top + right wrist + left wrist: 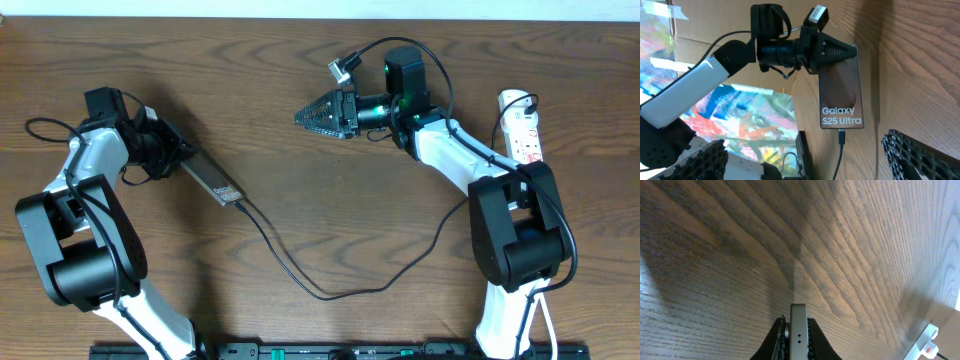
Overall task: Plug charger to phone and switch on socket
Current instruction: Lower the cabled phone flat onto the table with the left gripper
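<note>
Dark wood table (250, 60); cardboard (705, 25), multicolour sheet (750, 115) in bkgd.

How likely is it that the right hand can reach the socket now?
Probably yes: the right hand is open and empty, and the socket lies nearby, though tight beside that arm's elbow.

Overhead: soft, even light. Table (300, 120) reads warm brown, with faint, diffuse shadows close under both arms and no glare.

Left wrist: bright patch on the wood right of centre, dark shadow at left and in a band down the middle. Grain is crisp.

Right wrist: phone (840, 85) lettering is sharp, with a dull sheen on its face. Right fingers (922, 152) near the lens are soft.
</note>
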`<state>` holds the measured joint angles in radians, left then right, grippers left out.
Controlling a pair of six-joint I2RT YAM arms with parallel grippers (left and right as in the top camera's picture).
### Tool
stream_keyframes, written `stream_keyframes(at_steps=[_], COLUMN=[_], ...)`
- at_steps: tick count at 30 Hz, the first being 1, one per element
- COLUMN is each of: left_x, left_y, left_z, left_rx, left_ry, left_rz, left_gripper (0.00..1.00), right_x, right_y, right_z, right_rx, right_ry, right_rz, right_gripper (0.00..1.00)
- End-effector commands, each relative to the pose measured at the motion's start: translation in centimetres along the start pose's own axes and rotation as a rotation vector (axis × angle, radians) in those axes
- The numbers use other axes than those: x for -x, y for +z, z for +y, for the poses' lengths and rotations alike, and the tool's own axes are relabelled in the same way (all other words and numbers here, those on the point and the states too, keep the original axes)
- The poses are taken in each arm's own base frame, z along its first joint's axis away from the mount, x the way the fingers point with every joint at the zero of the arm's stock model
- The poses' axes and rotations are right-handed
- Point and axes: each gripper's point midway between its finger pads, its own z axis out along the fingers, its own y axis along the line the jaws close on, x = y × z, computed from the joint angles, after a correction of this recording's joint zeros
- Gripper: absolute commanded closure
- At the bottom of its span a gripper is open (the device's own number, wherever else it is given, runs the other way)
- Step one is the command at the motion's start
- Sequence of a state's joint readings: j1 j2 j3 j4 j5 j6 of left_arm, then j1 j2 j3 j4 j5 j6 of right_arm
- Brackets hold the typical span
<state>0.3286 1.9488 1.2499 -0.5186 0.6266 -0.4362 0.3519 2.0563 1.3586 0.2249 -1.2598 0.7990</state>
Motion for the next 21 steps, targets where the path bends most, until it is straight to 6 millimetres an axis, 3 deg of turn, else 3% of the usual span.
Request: stream_keyframes(at_steps=[1,21], left_x=[-0.15,-0.99], left_y=[-0.18,0.31], left_z=[-0.75,-0.36], left_rx=[-0.01,0.0], left_ry=[0.026,0.02], left_rz=[0.003,0.025], left_gripper=[0.93,0.93], right_x=[0.28,0.27], right_y=[-0.12,-0.11], right_z=[0.11,0.12], right_rx=[0.002,0.002], right_ry=[-0.028,-0.028], right_rz=[-0.003,-0.002], right_gripper=[0.01,0.01])
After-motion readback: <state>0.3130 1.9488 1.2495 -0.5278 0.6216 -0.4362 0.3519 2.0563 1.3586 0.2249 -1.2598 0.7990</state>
